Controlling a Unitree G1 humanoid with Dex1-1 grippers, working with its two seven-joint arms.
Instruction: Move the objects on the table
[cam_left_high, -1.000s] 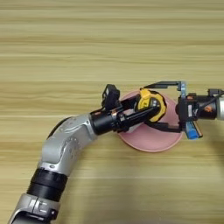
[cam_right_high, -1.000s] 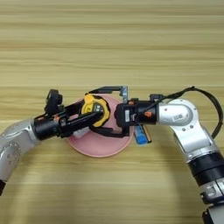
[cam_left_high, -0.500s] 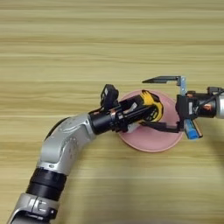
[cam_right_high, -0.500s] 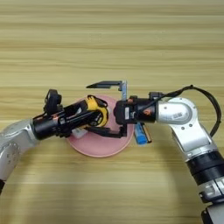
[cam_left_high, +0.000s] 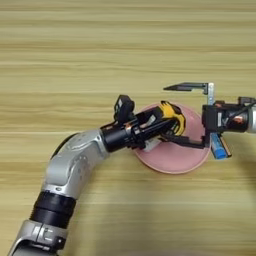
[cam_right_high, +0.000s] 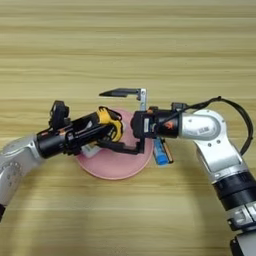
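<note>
While the left arm reached in from the lower-left corner across the table (cam_left_high: 100, 55), its left gripper (cam_right_high: 102, 131) sat over the far-left part of the round pink plate (cam_right_high: 115, 167), fingers clamped on the yellow-and-black tape measure (cam_right_high: 111, 124), which was held just above the plate surface. Beneath the gripper, a white object (cam_right_high: 90, 149) lay on the plate, mostly hidden; prob. the remote, but identity could not be confirmed. To the right, the right gripper (cam_right_high: 112, 120) pointed leftward w/ fingers spread wide apart: upper finger (cam_right_high: 120, 92) extended over bare wood beyond the plate's far rim, lower finger (cam_right_high: 120, 148) lay over the plate, just below the tape measure. Neither finger gripped anything. Just beside the plate's right rim, the blue cylindrical tube (cam_right_high: 161, 152) lay on the table, partly covered by the right wrist. Right arm entered from the lower-right corner, w/ a black cable looping off its forearm.
</note>
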